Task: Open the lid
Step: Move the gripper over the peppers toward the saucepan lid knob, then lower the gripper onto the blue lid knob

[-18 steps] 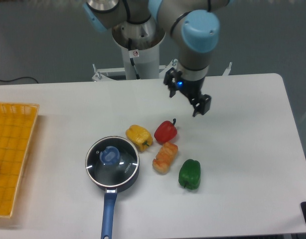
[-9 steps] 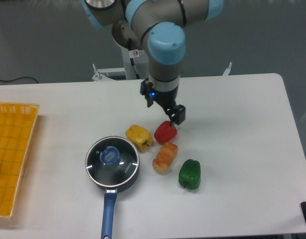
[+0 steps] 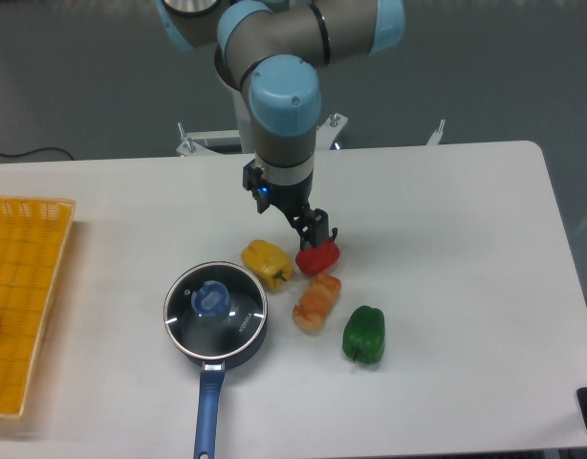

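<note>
hovering over the far side of the vegetable cluster, the gripper (image 3: 300,218) hangs above the gap between the yellow pepper (image 3: 266,263) and the red pepper (image 3: 317,256), its dark fingers (image 3: 315,229) overlapping the red one from this view; whether the jaws stand apart or together i cannot tell at this angle, though nothing looks to be held. the lid (image 3: 216,306) sits closed on the saucepan (image 3: 215,320), nearer and to the left of the claw, with its light-blue knob (image 3: 212,298) at the centre and the long handle (image 3: 207,413) pointing toward the near edge. the step in hand looks to be the approach, so doing it well probably means carrying the claw left and nearer while high enough to clear the yellow pepper, which lies just beside the pan's far right rim. it should centre over the knob, descend straight with the jaws wide enough to straddle it, then lift vertically so the pan is not dragged
</note>
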Robot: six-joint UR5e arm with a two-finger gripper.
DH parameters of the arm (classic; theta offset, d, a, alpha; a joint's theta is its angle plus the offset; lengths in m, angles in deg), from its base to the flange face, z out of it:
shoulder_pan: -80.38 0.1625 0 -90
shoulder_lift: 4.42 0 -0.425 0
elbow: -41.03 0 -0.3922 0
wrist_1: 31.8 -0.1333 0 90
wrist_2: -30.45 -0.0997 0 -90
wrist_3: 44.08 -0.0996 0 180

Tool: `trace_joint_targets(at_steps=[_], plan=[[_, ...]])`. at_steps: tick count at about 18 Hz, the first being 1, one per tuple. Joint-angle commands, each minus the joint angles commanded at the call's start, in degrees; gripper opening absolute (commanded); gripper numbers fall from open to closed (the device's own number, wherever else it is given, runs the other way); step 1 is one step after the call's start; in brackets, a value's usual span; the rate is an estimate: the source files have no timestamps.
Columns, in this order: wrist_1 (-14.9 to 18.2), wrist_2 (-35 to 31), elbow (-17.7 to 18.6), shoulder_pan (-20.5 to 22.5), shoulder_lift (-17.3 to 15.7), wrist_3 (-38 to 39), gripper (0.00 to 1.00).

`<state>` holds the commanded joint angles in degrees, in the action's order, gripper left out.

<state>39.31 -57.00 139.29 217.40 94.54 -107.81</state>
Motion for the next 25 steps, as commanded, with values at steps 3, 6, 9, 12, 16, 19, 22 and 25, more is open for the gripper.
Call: trace_joint_targets(at_steps=[3, 6, 9, 12, 16, 19, 22, 25], plan=[[-1.93, -0.09, -0.09, -1.93, 0.96, 1.48, 1.00], [-3.95, -0.35, -0.87, -3.51, 2.72, 4.39, 1.00], [-3.96, -2.46, -2.28, -5.44, 4.48, 4.57, 1.00], [-4.31, -3.60, -3.42, -7.11, 5.97, 4.22, 1.00], [-4.66, -3.87, -5.01, -8.88, 7.38, 4.31, 1.00], [-4.66, -3.95, -5.10, -10.02, 8.26, 4.48, 1.00], [-4.66, -3.96, -5.62, -10.72, 9.05, 4.57, 1.00], [-5.27, -3.96, -6.59, -11.69, 9.93, 4.57, 1.00]])
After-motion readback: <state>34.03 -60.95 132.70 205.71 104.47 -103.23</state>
